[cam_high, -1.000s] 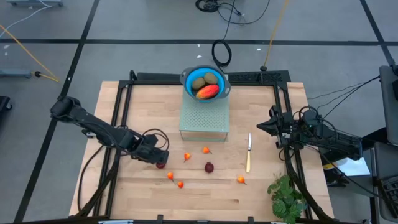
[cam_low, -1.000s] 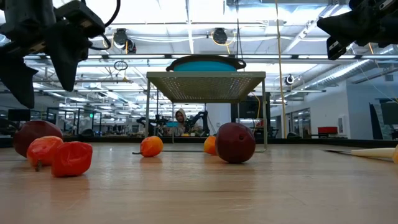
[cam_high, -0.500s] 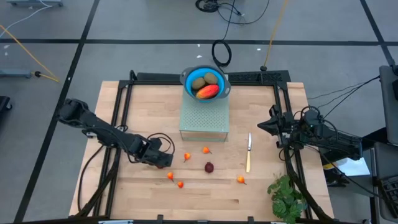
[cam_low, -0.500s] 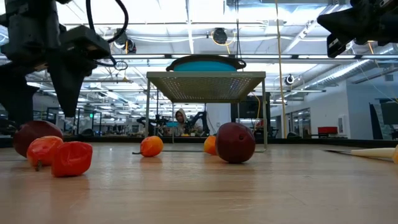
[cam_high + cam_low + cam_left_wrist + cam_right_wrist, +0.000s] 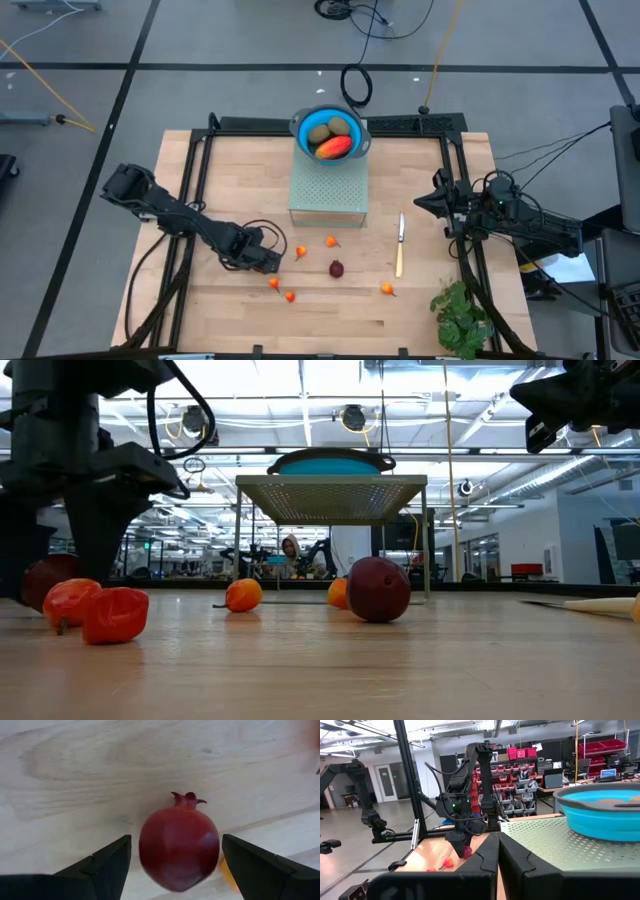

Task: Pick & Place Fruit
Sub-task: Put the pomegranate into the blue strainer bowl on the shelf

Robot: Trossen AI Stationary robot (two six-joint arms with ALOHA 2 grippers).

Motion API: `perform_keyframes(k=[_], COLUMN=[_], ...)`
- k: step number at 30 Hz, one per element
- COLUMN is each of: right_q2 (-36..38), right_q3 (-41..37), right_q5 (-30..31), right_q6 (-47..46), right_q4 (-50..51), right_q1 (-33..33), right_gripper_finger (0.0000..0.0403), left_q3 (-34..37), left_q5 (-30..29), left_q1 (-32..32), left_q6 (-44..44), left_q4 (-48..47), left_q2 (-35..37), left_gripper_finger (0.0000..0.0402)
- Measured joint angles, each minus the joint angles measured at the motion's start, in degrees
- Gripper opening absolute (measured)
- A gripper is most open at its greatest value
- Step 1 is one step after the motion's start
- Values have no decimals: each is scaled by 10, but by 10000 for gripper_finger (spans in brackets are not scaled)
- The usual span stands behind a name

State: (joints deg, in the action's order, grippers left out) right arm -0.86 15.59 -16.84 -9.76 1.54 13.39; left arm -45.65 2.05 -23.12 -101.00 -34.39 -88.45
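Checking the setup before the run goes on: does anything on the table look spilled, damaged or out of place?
Nothing stands out. The loose fruit lies scattered on the table, intact; the knife lies flat, and the blue bowl sits level on its stand. The left gripper is open around a dark-red pomegranate.

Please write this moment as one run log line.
left end effector: open, straddling dark-red fruit | right end effector: shut, waiting at table edge | bowl: three fruits

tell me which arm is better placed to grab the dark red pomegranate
Left. Its open claw already straddles the dark red pomegranate. The right claw is shut and waits at the table's far right edge.
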Motion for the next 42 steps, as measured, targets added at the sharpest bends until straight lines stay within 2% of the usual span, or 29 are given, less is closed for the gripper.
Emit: perform_keyframes(k=[12, 25, 33, 39, 42], right_q2=[0, 0, 0, 0, 0], right_q3=[0, 0, 0, 0, 0], right_q5=[0, 0, 0, 0, 0], right_q6=[0, 0, 0, 0, 0], right_q4=[0, 0, 0, 0, 0], right_q1=[0, 0, 0, 0, 0], right_gripper_finger=[0, 0, 0, 0, 0], left_q3=[0, 0, 0, 0, 0], left_q5=[-8, -6, -3, 50, 55], left_q1=[2, 2, 2, 13, 19], left_q6=[17, 15, 8, 5, 14], left_q4=[4, 2, 2, 8, 17], left_q2=[-4, -3, -3, -1, 7], left_gripper_finger=[282, 190, 207, 199, 194])
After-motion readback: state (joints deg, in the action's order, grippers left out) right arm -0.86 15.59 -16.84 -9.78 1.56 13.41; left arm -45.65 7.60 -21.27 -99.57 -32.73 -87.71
